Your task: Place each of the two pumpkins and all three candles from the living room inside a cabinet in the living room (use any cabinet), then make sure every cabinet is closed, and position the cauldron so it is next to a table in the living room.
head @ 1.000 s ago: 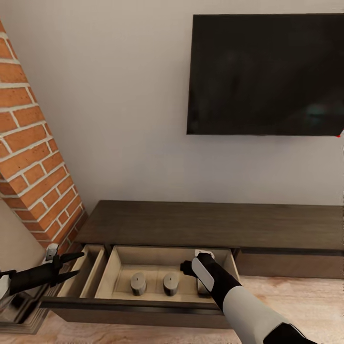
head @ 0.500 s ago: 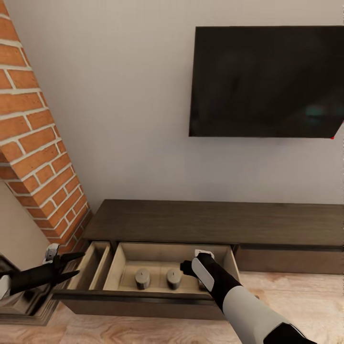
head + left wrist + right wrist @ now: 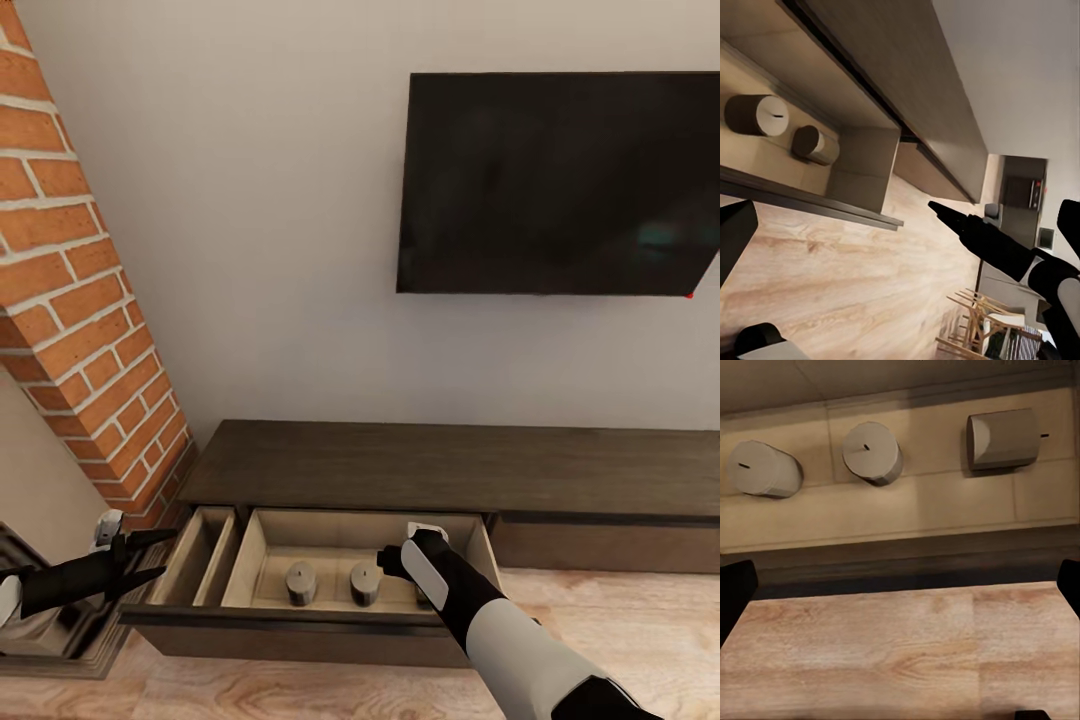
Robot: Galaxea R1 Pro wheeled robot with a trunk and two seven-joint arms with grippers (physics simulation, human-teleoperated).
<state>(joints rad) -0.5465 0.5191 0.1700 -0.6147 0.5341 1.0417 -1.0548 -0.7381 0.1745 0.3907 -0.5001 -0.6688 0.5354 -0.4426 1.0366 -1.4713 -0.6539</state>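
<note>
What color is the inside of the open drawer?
Pale beige wood, seen best in the head view: the open drawer's inside of the long dark-brown cabinet.

Black TV (image 3: 560,185) on wall; brick column (image 3: 70,280) left; wood floor (image 3: 330,690).

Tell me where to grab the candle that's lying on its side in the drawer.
Probably take the tipped candle across its curved side, mid-length, coming straight down into the open drawer. Its wick points sideways, so the flat ends face along the drawer floor, and the walls crowd a sideways approach.
</note>
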